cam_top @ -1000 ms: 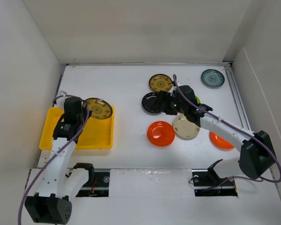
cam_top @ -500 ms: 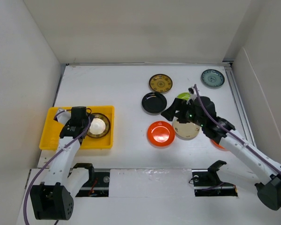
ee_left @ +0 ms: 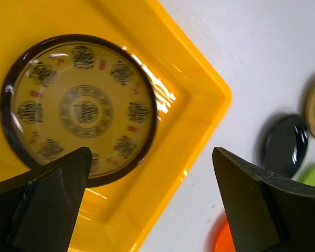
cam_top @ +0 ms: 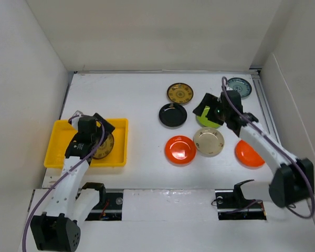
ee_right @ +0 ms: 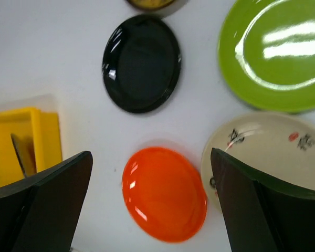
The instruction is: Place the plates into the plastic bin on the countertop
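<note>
Left hand spread over brown-gold plate in plastic bin, seemingly not touching, right hand spread

Top view overhead, wide; wrist views close, downward; all share black plate.

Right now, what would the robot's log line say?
left gripper: open above plastic bin | brown-gold plate: in bin | right gripper: open, empty, over countertop

The end effector is hovering, fingers spread wide, over a green plate, a black plate lying ahead.
</note>
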Controlling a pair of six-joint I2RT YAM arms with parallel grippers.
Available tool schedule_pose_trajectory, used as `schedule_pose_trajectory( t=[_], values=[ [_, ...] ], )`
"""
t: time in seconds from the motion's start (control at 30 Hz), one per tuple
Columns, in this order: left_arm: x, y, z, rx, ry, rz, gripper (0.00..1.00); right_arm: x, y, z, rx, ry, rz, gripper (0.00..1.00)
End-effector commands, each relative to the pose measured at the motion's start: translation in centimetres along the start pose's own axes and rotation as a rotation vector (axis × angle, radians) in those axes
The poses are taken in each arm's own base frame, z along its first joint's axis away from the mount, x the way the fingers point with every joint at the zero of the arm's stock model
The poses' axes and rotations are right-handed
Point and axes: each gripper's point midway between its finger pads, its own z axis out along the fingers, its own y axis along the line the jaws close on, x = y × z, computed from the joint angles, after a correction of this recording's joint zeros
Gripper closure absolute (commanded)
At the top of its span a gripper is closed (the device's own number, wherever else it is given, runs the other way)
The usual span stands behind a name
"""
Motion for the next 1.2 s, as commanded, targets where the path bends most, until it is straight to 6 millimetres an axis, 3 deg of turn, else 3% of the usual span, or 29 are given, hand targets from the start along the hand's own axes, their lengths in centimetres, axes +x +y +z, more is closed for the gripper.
schedule_pose_trajectory(
  t=[0.0,0.03,0.07,0.1,0.13,0.17,0.2,0.23,0.27,0.3,0.33,0.37,0.4,0.43,0.63,0.67,0.8,0.93,1.17],
  values=[
    [-1.6,-5.4,-3.5,0.248,0.009,0.101,0.0,-5.4,0.0,4.1,0.0,-0.04,-0.021,0.0],
    [-2.0,-6.1,-4.3,0.285,0.001,0.116,0.0,-6.7,-1.5,5.2,0.046,-0.033,-0.002,0.0],
    [-2.0,-6.3,-4.8,0.293,0.012,0.134,0.0,-9.5,-0.4,5.9,0.023,-0.069,-0.016,0.0],
    [-2.7,-7.4,-5.8,0.342,0.002,0.178,0.0,-9.0,-2.2,8.7,0.067,-0.017,-0.012,0.01],
    [-2.8,-7.6,-6.2,0.351,0.005,0.199,0.0,-9.2,-3.4,9.7,0.124,0.003,-0.011,0.03],
    [-2.9,-7.5,-6.6,0.345,0.009,0.216,0.0,-12.1,-2.8,10.2,0.115,-0.038,-0.017,0.03],
    [-3.0,-8.0,-7.1,0.37,0.009,0.233,0.0,-11.3,-3.9,12.5,0.117,0.014,-0.013,0.03],
    [-3.0,-8.7,-7.5,0.397,0.019,0.254,0.0,-11.1,-3.5,13.5,0.087,0.045,-0.018,0.04],
    [-2.8,-8.5,-7.5,0.399,0.029,0.278,0.0,-12.9,-3.1,14.0,0.074,0.024,-0.017,0.04],
    [-3.0,-8.9,-7.9,0.418,0.024,0.291,0.0,-11.6,-4.3,16.2,0.091,0.077,-0.018,0.04],
    [-2.7,-9.1,-8.1,0.434,0.035,0.307,0.0,-11.7,-4.9,17.1,0.092,0.097,-0.005,0.04],
    [-2.7,-9.3,-7.9,0.442,0.04,0.317,0.0,-11.0,-4.4,17.8,0.048,0.143,-0.006,0.07],
    [-2.8,-9.6,-8.0,0.458,0.033,0.328,0.0,-11.9,-3.6,18.3,0.02,0.141,-0.008,0.09],
    [-2.7,-9.8,-7.8,0.466,0.042,0.329,0.0,-10.7,-4.4,19.7,0.025,0.181,0.004,0.09],
    [-1.3,-10.2,-6.9,0.504,0.097,0.346,0.0,-9.6,-4.8,22.9,0.014,0.237,0.023,0.17],
    [-1.3,-10.2,-6.9,0.504,0.097,0.346,0.0,-8.7,-5.6,23.7,0.028,0.262,0.032,0.18],
    [-1.3,-10.2,-6.9,0.505,0.095,0.355,0.0,-7.5,-6.7,25.2,0.048,0.291,0.064,0.29],
    [-1.6,-10.3,-7.4,0.518,0.079,0.355,0.0,-6.7,-8.2,26.2,0.079,0.309,0.088,0.49],
    [-1.3,-10.3,-7.3,0.519,0.092,0.356,0.0,-6.6,-7.9,27.1,0.045,0.342,0.149,0.72]
  ],
)
